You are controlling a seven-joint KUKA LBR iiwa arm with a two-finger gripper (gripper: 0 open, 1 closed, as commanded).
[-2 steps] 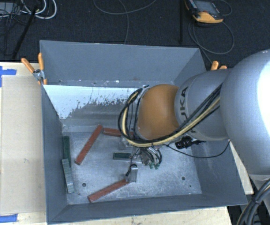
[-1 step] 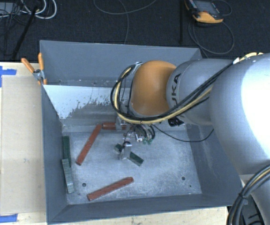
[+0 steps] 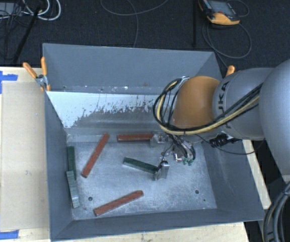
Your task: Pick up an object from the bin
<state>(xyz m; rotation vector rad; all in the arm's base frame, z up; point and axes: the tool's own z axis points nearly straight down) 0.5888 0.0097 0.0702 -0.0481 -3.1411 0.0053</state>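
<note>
Nearest, at 7 o'clock in the bin [image 3: 130, 74]: a red bar [image 3: 118, 202]. At 9 o'clock, along the wall: green bars [image 3: 73, 187], end to end. Mid-floor: a dark bar [image 3: 139, 164], with the gripper [image 3: 160, 172] down at its 4 o'clock end; clenched or released, impossible to tell. Farther back: a slanted red bar [image 3: 95, 155] at 10 o'clock and a level red bar [image 3: 135, 137] at 12.

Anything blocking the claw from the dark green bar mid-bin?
Nothing visible. The claw sits at the right end of the dark green bar, with bare bin floor around them. The nearest other piece, a red-brown bar, lies apart, farther back.
</note>
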